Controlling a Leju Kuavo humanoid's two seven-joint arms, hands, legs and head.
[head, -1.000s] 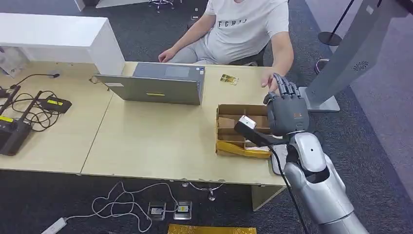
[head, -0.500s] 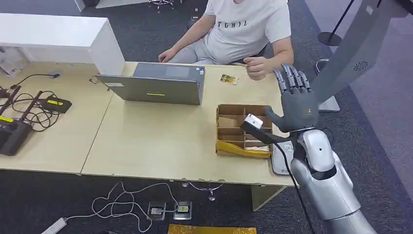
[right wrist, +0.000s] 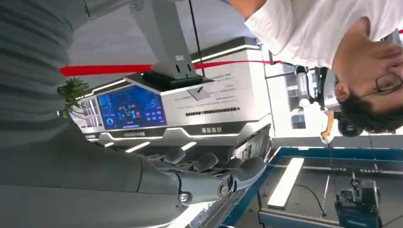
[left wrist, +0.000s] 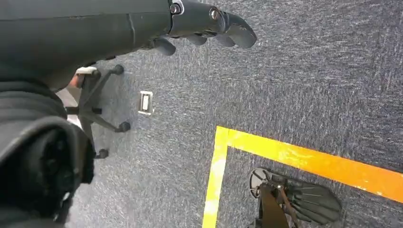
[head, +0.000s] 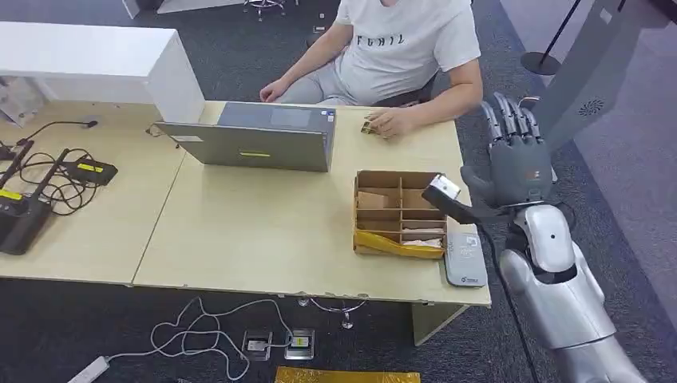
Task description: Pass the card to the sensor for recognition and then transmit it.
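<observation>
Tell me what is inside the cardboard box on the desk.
The cardboard box is split by cardboard dividers into compartments. White, card-like pieces lie in the lower right ones. The right hand's wrist camera covers the upper right corner.

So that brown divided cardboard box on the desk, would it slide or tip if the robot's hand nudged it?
The cardboard box looks low, wide and flat-bottomed, so it would probably slide rather than tip. Its thin walls and dividers suggest it is light, likely shifting easily on the smooth desk. Thin cardboard could also flex or dent under hard pressure.
</observation>
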